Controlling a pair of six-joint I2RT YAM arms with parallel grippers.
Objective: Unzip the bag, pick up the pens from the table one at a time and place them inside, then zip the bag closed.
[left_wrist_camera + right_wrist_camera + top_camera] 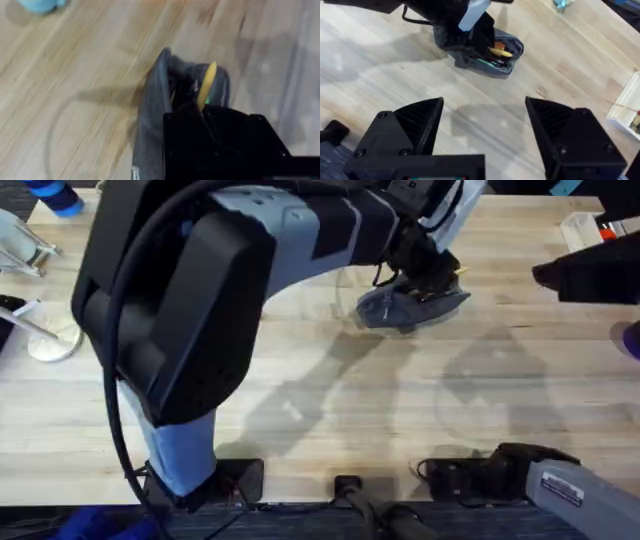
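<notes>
The grey bag (405, 310) lies open on the table (320, 380) right of centre at the back. My left gripper (432, 275) reaches across to the bag's mouth and is shut on a yellow pen (207, 86), whose tip pokes into the opening. Seen from the right wrist, the bag (507, 62) gapes with the yellow pen (500, 50) and something green inside, under the left gripper (479, 39). My right gripper (485, 120) is open with nothing between its fingers, well short of the bag, and is held high near the white box.
A white box (580, 225) stands at the back right, with a dark shape (585, 275) beside it at the right edge. A blue item (55, 195) and metal pieces (30, 250) sit at the far left. Bare wood spreads between the bag and the front edge.
</notes>
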